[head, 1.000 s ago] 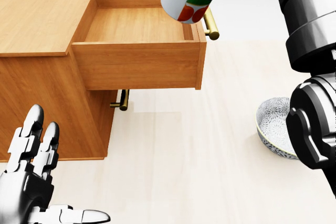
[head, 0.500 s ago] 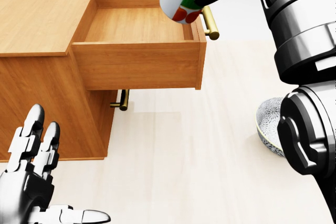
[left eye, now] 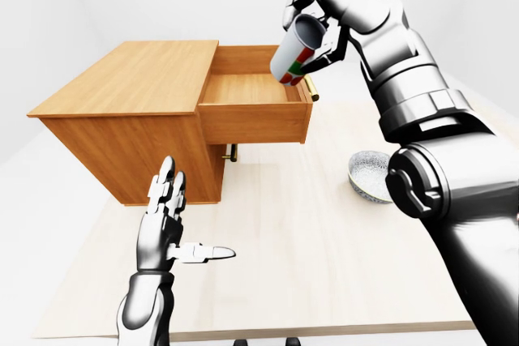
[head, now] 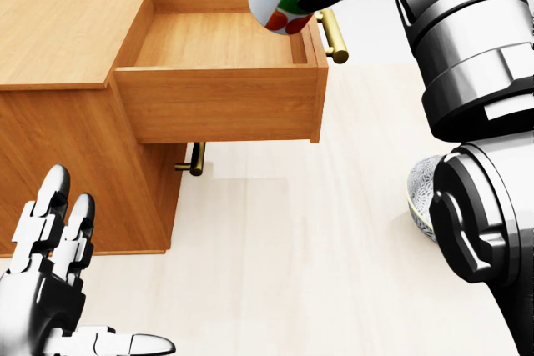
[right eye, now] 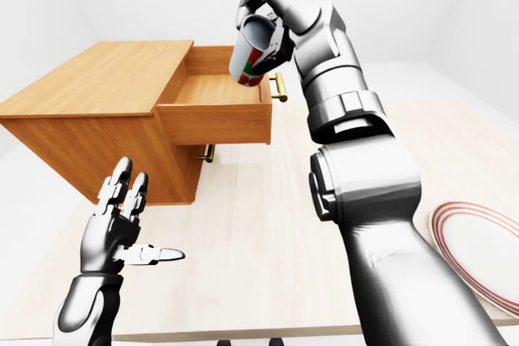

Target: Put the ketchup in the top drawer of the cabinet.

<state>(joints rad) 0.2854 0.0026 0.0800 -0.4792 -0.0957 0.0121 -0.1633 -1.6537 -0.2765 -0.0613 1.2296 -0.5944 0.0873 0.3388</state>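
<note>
Ketchup [left eye: 297,51] tilted, clamped in right hand [left eye: 318,23], above right end of open top drawer [left eye: 253,96] of cabinet [left eye: 134,111]. Left hand [left eye: 166,228] low, fingers spread, holding nothing. Bowl [left eye: 366,174] on table [left eye: 316,241].

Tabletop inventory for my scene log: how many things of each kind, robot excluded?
Wooden cabinet with open top drawer: 1
White ketchup bottle: 1
Patterned grey bowl: 1
Red-rimmed white plate: 1
Total: 4

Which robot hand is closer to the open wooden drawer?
Right. The right hand holds the white ketchup bottle just above the open wooden drawer. The left hand hangs open, low beside the wooden cabinet, farther away.
</note>
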